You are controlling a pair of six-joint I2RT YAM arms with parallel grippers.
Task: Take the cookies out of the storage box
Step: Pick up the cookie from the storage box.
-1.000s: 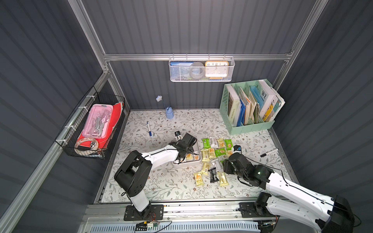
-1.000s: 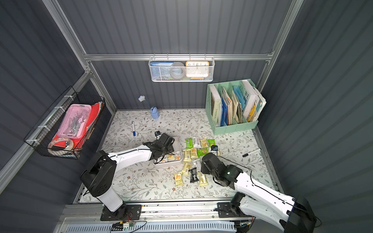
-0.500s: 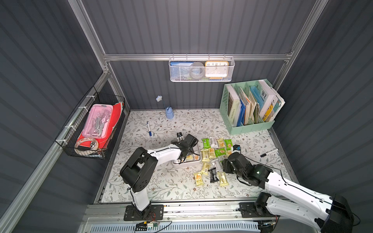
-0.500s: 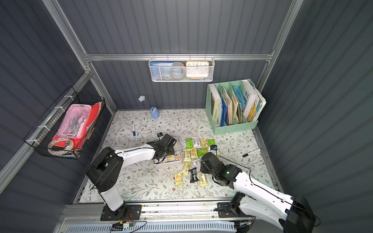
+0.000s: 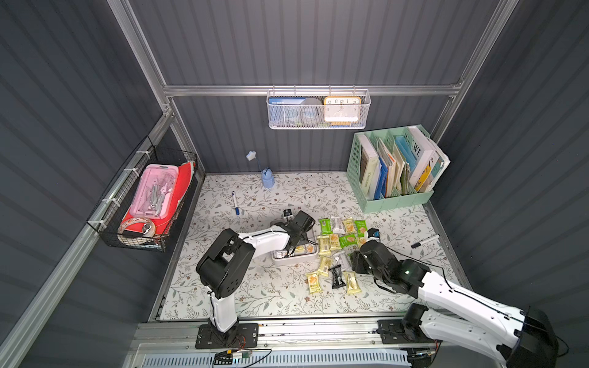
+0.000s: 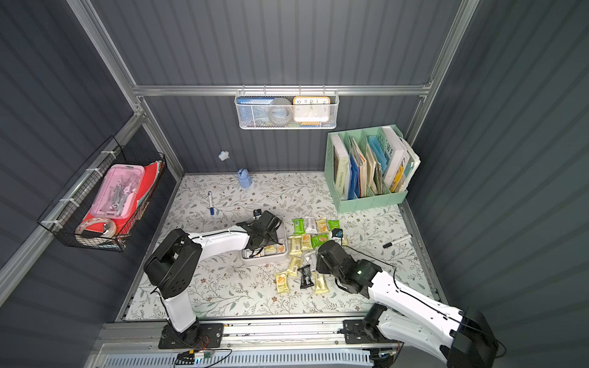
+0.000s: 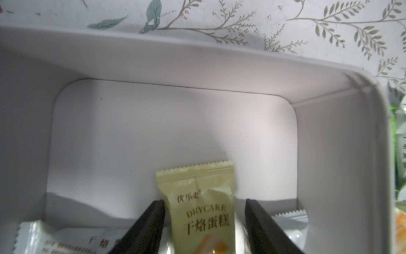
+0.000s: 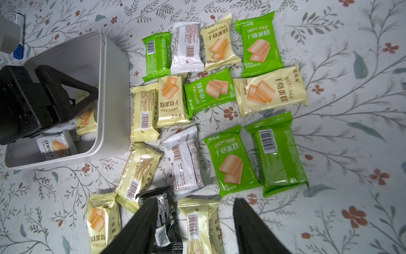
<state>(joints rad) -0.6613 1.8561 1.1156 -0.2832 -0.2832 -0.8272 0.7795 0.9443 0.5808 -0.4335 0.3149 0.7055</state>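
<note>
Right wrist: green, pale-yellow, white, black cookies (image 8: 211,94)

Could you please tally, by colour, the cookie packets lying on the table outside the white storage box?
Green cookies: 5
Pale yellow cookies: 7
White cookies: 2
Black cookies: 1
Total: 15, as far as the right wrist view shows.

White storage box (image 8: 114,99); green, yellow cookies (image 8: 259,47)

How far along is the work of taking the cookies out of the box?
Done: most cookies lie on the table beside the storage box. In hand: the open left gripper straddles a pale yellow packet inside it. Left: that one and at least two white packets.
</note>
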